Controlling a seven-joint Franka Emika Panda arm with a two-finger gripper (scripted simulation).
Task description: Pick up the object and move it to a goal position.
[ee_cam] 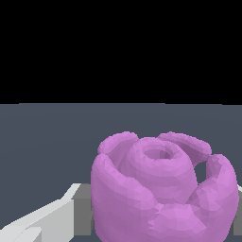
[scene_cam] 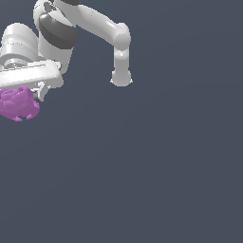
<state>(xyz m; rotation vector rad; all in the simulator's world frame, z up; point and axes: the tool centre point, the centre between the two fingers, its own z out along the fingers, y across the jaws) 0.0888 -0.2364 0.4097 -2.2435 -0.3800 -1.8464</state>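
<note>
The purple blob point(ee_cam: 163, 189) hides most of the gripper point(scene_cam: 28, 92); both run off the picture's edge.

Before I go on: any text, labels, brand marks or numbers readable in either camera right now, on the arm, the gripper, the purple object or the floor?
None. No readable text in either view.
The magenta object is plain lumpy colour with a ringed face, no marking.
The white arm and the gripper show bare white and dark grey shells, no logo or number.
The grey floor is blank.
</note>
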